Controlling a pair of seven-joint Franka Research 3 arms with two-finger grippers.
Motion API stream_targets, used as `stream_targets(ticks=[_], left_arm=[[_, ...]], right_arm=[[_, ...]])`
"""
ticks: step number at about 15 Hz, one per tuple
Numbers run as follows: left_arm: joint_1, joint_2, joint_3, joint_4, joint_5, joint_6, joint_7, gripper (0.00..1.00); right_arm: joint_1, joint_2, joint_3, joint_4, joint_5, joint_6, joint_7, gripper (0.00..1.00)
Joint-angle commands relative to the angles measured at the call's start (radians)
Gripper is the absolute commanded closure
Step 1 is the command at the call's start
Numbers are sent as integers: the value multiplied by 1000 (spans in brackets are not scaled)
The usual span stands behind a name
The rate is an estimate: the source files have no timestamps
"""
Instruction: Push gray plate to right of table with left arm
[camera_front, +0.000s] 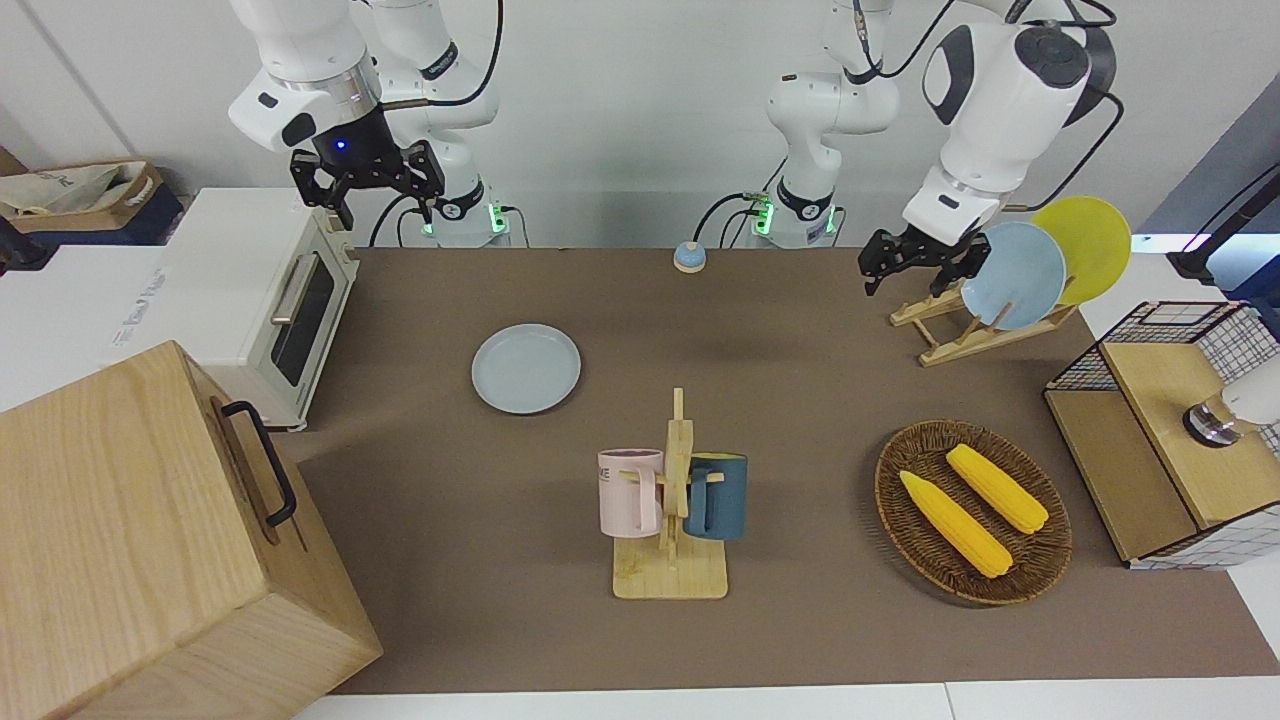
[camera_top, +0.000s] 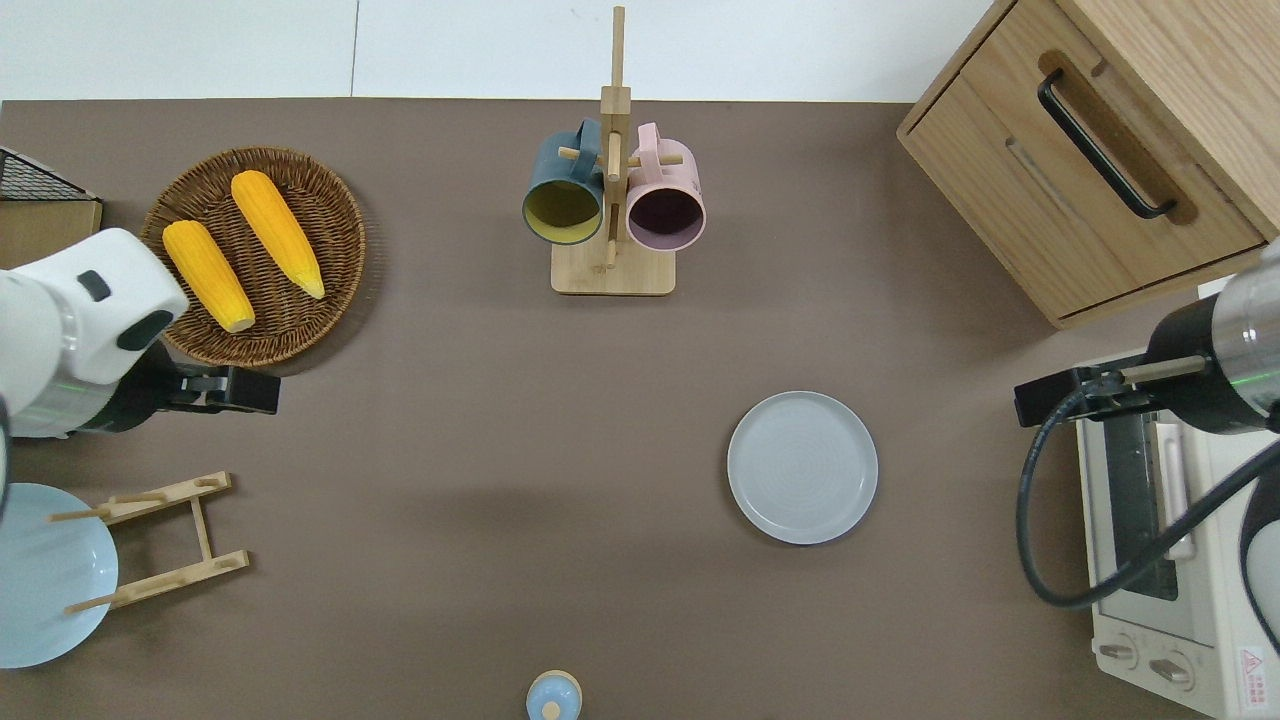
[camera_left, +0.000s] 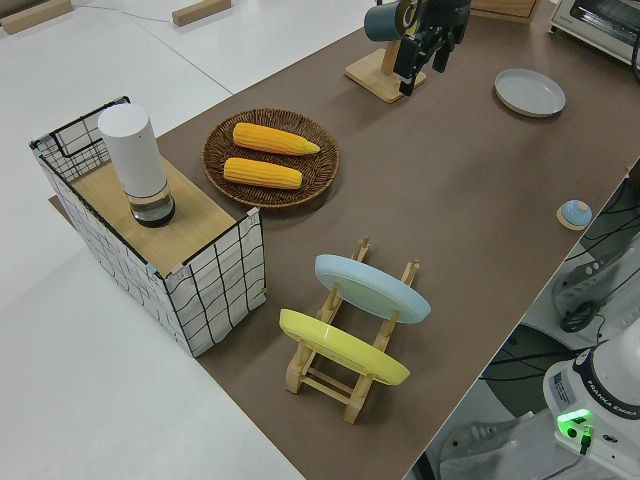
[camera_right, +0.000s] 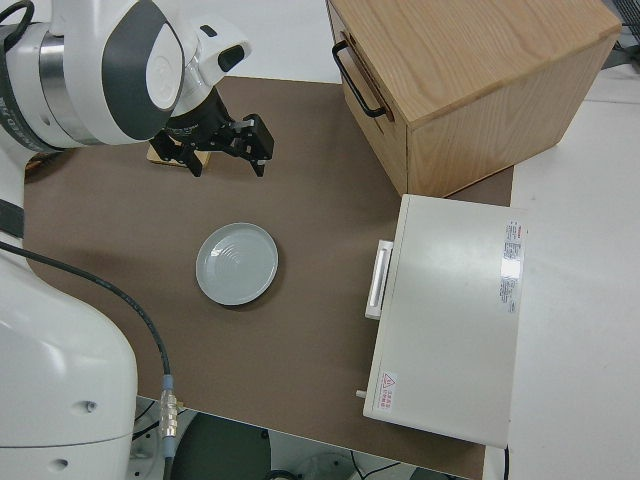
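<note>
My left gripper, fingers apart and empty, hangs well apart from the gray plate, which lies toward the right arm's end of the table.

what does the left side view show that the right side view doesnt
Only the left side view shows the wicker basket with two corn cobs, the plate rack holding a blue plate and a yellow plate, and the wire crate. The right side view shows more of the toaster oven and the wooden cabinet. Both show the gray plate flat on the table.
</note>
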Motion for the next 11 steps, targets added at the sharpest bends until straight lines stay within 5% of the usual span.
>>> stream_targets(ticks=[1, 7, 11], left_arm=[[4, 12, 53, 93, 11, -77, 89, 9], [4, 12, 121, 133, 22, -124, 191, 7], [4, 12, 126, 133, 17, -126, 213, 7]], right_arm=[[-11, -8, 6, 1, 8, -12, -3, 17], [-11, -8, 6, 1, 8, -12, -3, 17], [-11, -8, 4, -1, 8, -12, -1, 17]])
